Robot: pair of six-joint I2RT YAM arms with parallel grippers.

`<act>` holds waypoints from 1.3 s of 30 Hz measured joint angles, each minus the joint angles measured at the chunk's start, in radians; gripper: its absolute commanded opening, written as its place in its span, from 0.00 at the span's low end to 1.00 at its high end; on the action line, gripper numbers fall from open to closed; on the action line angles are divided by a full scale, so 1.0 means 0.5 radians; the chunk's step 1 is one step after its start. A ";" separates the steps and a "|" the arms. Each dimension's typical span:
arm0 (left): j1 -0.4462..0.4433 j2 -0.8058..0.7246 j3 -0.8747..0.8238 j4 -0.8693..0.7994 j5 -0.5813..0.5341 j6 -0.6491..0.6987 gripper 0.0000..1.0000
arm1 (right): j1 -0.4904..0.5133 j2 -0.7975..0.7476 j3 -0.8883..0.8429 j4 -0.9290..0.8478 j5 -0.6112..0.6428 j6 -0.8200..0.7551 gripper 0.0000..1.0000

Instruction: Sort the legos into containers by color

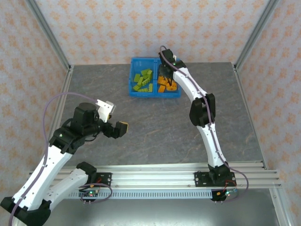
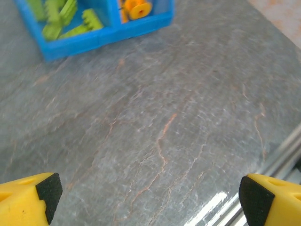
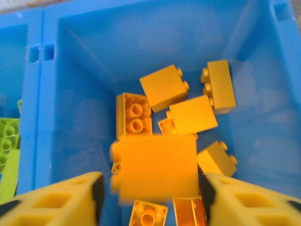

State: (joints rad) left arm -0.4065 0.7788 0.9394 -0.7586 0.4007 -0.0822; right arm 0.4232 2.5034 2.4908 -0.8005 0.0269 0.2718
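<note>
Two blue containers [image 1: 141, 94], side by side: green legos [image 1: 143, 81] left, orange legos [image 3: 193, 115] right. Right hand [image 3: 153, 189] hangs released over the orange — a blurred brick [image 3: 157, 165] between its fingers; left hand [image 2: 153, 192] gapes over the bench [image 2: 164, 117].

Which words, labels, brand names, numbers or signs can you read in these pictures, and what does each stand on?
There is no readable text.
The blue bin, the orange bricks, the green bricks and the grey table carry no print.
The small boards at the arm bases are too small to tell whether they bear any marking.
</note>
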 measured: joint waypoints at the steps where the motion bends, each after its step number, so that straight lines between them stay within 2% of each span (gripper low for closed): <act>1: 0.001 0.018 -0.008 0.004 -0.040 -0.067 1.00 | -0.002 0.031 0.056 -0.031 -0.008 -0.005 0.71; 5: 0.001 0.056 -0.108 0.096 -0.269 -0.323 1.00 | 0.007 0.018 0.094 -0.127 -0.034 -0.025 0.71; 8: 0.000 0.145 -0.221 0.257 -0.526 -0.442 1.00 | 0.012 -0.173 -0.161 -0.121 -0.056 -0.039 0.71; 10: 0.001 0.234 -0.295 0.389 -0.712 -0.463 1.00 | 0.012 -0.434 -0.536 -0.069 -0.069 -0.047 0.72; 15: 0.002 0.444 -0.462 0.761 -1.146 -0.415 1.00 | 0.012 -1.431 -1.676 0.195 -0.029 -0.078 0.82; 21: 0.070 0.513 -0.697 1.218 -1.491 -0.216 1.00 | 0.014 -2.639 -2.796 0.562 0.249 -0.119 0.96; 23: 0.101 0.513 -0.774 1.310 -1.559 -0.148 1.00 | 0.014 -2.864 -3.037 0.601 0.372 -0.128 0.98; 25: 0.108 0.513 -0.805 1.350 -1.603 -0.104 1.00 | 0.006 -2.930 -3.118 0.622 0.455 -0.128 0.99; 26: 0.117 0.512 -0.819 1.398 -1.619 -0.060 1.00 | 0.004 -2.988 -3.225 0.764 0.589 -0.160 0.99; 27: 0.134 0.504 -0.851 1.479 -1.625 -0.012 1.00 | 0.014 -3.068 -3.439 1.035 0.739 -0.213 0.99; 29: 0.188 0.494 -0.918 1.582 -1.643 0.066 1.00 | -0.005 -3.246 -3.879 1.302 0.986 -0.323 0.99; 30: 0.222 0.494 -0.955 1.637 -1.641 0.099 1.00 | -0.055 -3.268 -4.064 1.422 1.066 -0.368 0.99; 32: 0.290 0.512 -1.035 1.771 -1.610 0.140 1.00 | -0.165 -3.142 -4.224 1.604 1.121 -0.405 0.99; 39: 0.597 0.865 -1.179 2.342 -1.263 0.175 1.00 | -0.510 -2.342 -4.297 2.609 0.985 -0.504 1.00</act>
State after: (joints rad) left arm -0.1078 1.2114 0.3500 0.4126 -0.2310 0.0051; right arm 0.1684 1.3323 0.3424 0.5037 0.5194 0.0200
